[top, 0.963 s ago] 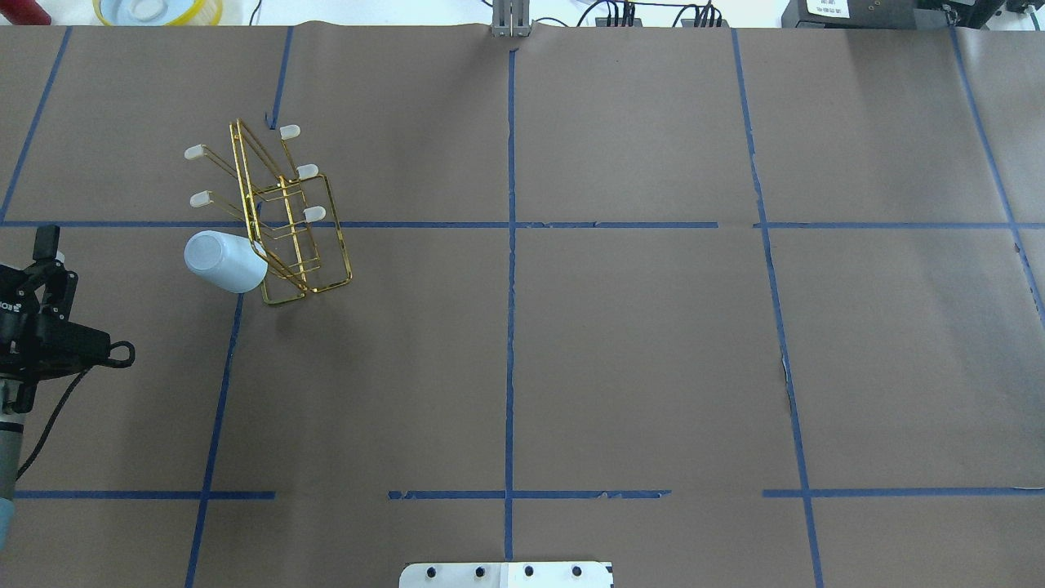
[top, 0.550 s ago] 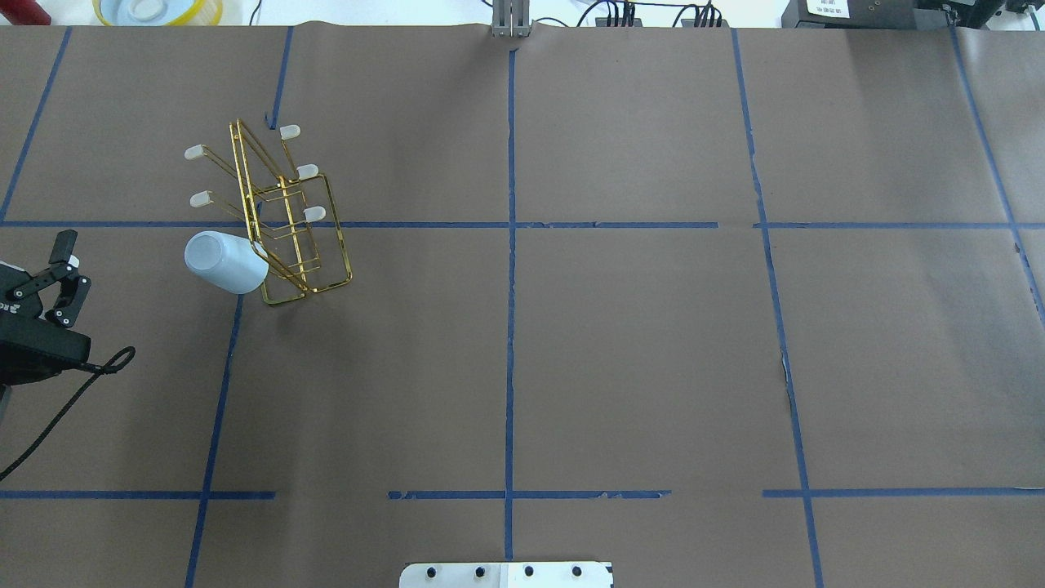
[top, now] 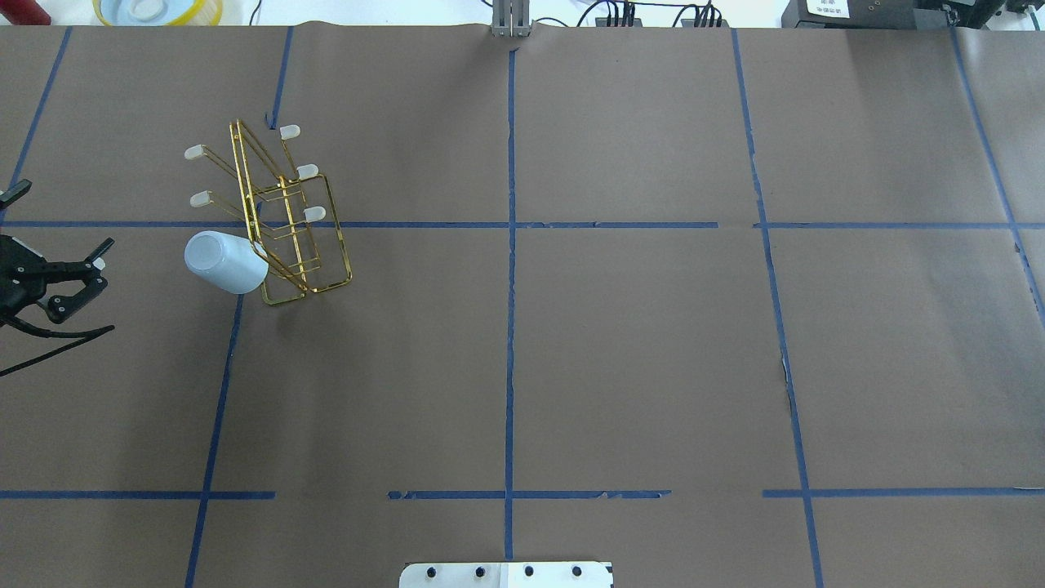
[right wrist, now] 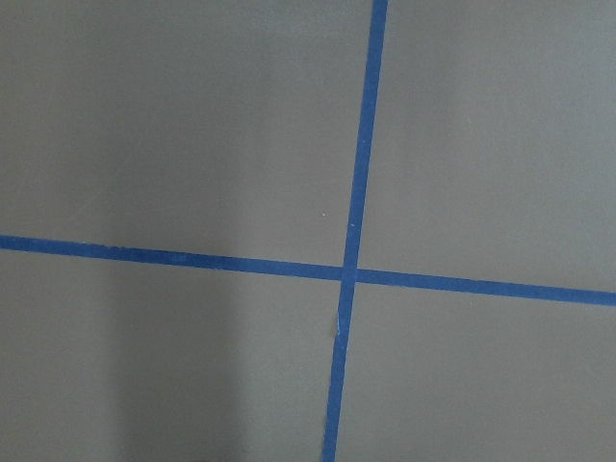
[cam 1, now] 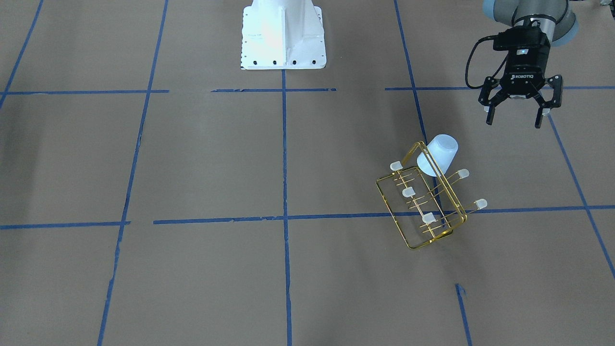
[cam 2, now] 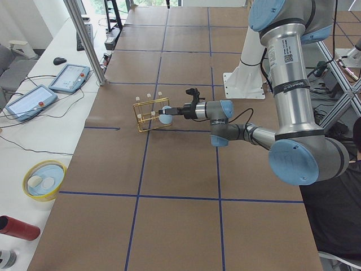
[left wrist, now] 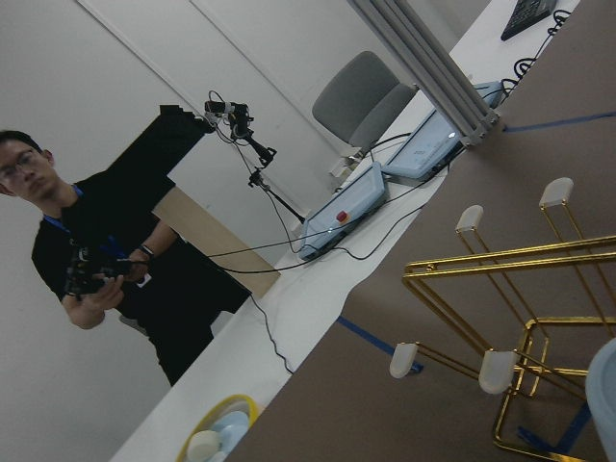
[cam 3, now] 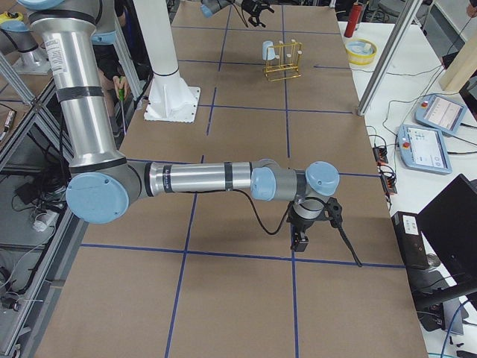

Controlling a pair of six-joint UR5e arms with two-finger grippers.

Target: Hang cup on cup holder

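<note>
Pale blue cup [cam 1: 439, 153] judged hung on gold wire rack [cam 1: 423, 211]. Left gripper [cam 1: 513, 121] spread empty near rack; clear retreat called for.

One cup [cam 1: 439, 151]; one cup holder [cam 1: 423, 206], with five white-capped prongs showing bare, three on one side and two on the other; two arms, so two grippers, the left gripper [cam 1: 513, 120] and the right gripper [cam 3: 300, 240]; one white base plate [cam 1: 282, 33]; on the side bench two control tablets [cam 2: 70, 78], one yellow bowl [cam 2: 44, 179] and one red cylinder [cam 2: 17, 227]; two people [left wrist: 96, 241] standing by.
</note>
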